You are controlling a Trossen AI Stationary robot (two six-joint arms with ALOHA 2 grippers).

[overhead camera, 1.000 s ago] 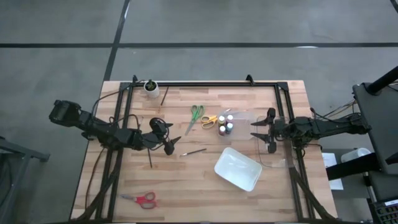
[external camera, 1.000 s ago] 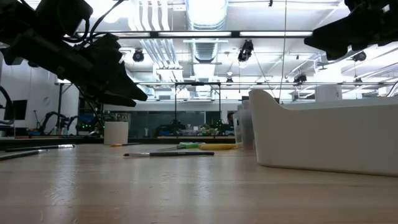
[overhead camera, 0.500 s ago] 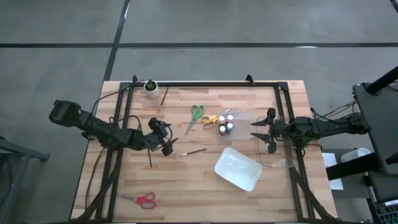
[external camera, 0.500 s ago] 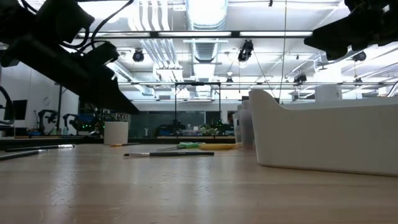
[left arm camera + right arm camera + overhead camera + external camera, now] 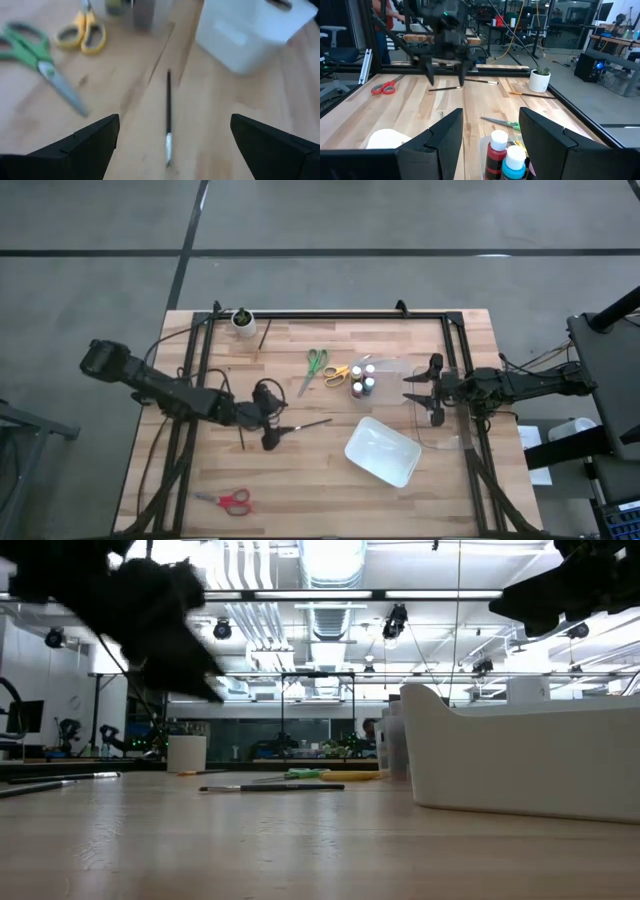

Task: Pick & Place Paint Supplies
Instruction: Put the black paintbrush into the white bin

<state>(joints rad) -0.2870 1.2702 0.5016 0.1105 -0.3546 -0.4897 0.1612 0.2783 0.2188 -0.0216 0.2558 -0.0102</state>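
On the wooden table (image 5: 330, 470), the left gripper (image 5: 278, 427) hovers spread wide by a thin brush (image 5: 312, 423); the right gripper (image 5: 412, 390), fingers apart, waits beside the paint bottles (image 5: 363, 380).

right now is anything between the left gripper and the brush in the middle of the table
Nothing visible. The left gripper is open just short of the brush, whose dark handle lies bare on the wood in the wrist view. The green scissors lie well off to one side.
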